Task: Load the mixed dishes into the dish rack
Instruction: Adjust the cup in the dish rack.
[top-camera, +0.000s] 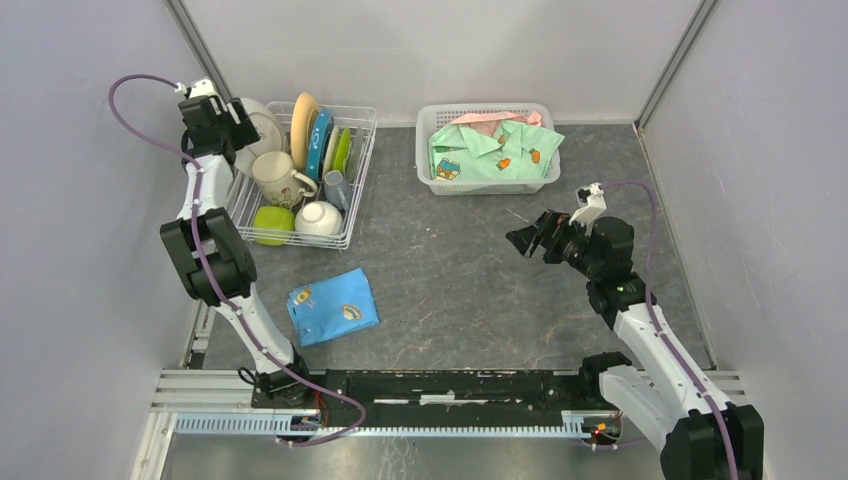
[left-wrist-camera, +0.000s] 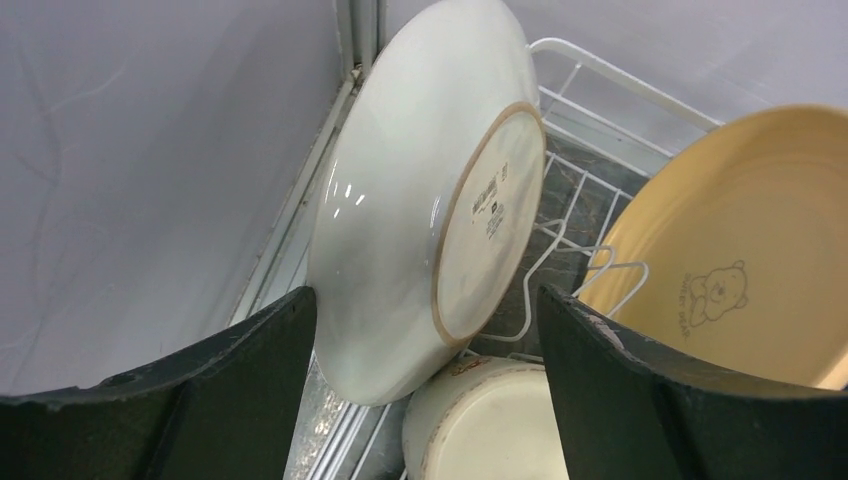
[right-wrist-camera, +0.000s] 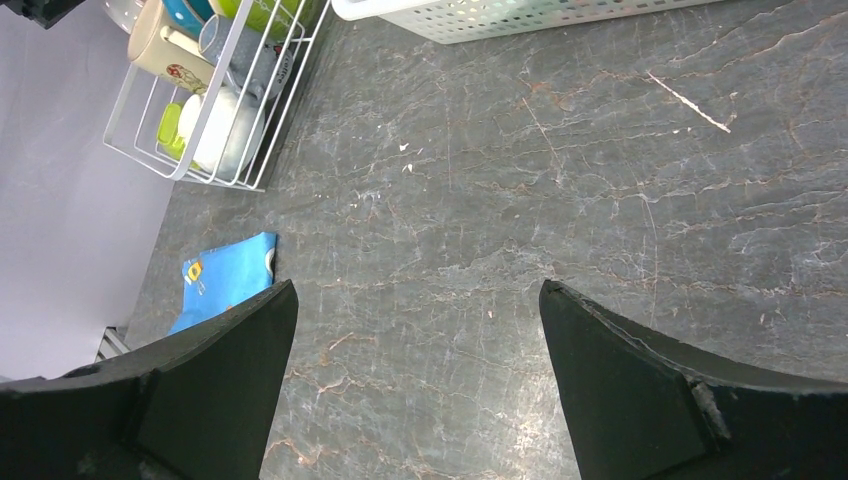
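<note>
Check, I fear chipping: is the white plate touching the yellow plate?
Apart: left wrist view shows bare rack wires between the white plate and the yellow plate.

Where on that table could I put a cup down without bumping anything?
The broad middle of the table is bare, bordered by the rack, the basket, the cloth and the right claw. The rack is crowded with dishes, with the left claw at its far left corner.

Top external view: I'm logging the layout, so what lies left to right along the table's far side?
White plate, yellow plate, blue plate, lime-green plate, all in the dish rack, then the white basket.
</note>
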